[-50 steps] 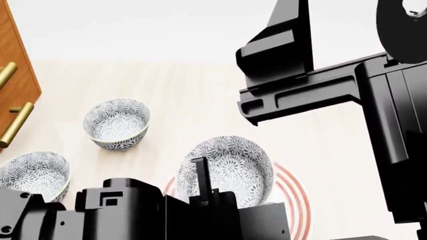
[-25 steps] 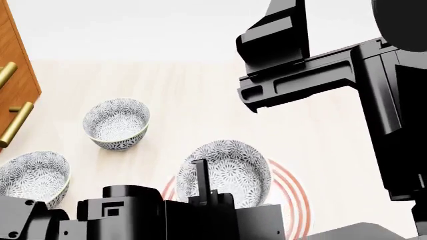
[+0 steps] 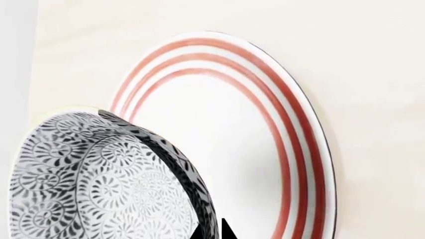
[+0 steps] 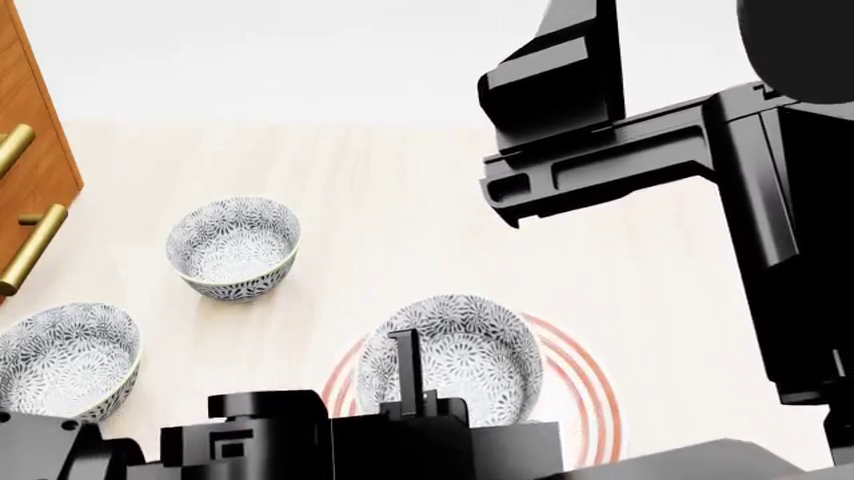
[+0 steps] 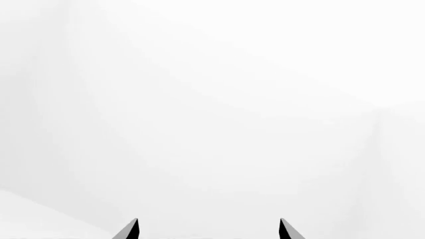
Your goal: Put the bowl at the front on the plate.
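Patterned bowl (image 4: 454, 355) held over red-ringed plate (image 4: 587, 385), left gripper (image 4: 407, 385) pinching its near rim, one finger inside. Contact with plate: cannot tell. Right gripper (image 5: 208, 230) parted, empty, raised clear. Remaining: set down, release.

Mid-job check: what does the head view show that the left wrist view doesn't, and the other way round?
Only the head view shows the two other patterned bowls, the wooden cabinet with brass handles, and the raised right arm. Only the left wrist view shows most of the plate's face and its three red rings up close. Both show the bowl over the plate, with a finger at its rim.
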Available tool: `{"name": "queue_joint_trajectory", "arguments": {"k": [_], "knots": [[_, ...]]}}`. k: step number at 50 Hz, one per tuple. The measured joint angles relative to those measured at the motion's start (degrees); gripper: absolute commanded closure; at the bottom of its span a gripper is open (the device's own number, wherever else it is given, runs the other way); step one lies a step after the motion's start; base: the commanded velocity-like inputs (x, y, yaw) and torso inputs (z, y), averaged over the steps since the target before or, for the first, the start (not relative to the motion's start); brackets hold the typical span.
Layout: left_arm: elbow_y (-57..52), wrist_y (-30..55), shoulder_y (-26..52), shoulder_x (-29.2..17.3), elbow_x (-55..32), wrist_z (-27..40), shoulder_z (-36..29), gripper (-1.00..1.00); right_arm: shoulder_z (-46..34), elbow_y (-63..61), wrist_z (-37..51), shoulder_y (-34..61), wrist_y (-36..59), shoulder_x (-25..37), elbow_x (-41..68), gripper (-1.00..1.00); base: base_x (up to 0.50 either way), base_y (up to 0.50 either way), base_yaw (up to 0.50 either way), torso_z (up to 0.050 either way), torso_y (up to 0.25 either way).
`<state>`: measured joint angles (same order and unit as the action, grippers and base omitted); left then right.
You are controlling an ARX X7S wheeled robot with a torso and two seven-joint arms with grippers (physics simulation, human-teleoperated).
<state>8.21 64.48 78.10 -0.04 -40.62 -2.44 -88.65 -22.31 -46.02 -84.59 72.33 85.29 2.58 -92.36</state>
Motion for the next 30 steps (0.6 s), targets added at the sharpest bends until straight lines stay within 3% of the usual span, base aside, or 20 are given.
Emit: {"name": "queue_joint_trajectory", "arguments": {"k": [30], "knots": [[6.3, -5.3, -0.2, 0.0, 1.4, -3.2, 0.0, 1.0, 2.0, -0.9, 8.4, -3.4, -0.5, 1.4, 8.7, -1.0, 0.0, 0.0, 0.0, 0.0, 0.0]]}}
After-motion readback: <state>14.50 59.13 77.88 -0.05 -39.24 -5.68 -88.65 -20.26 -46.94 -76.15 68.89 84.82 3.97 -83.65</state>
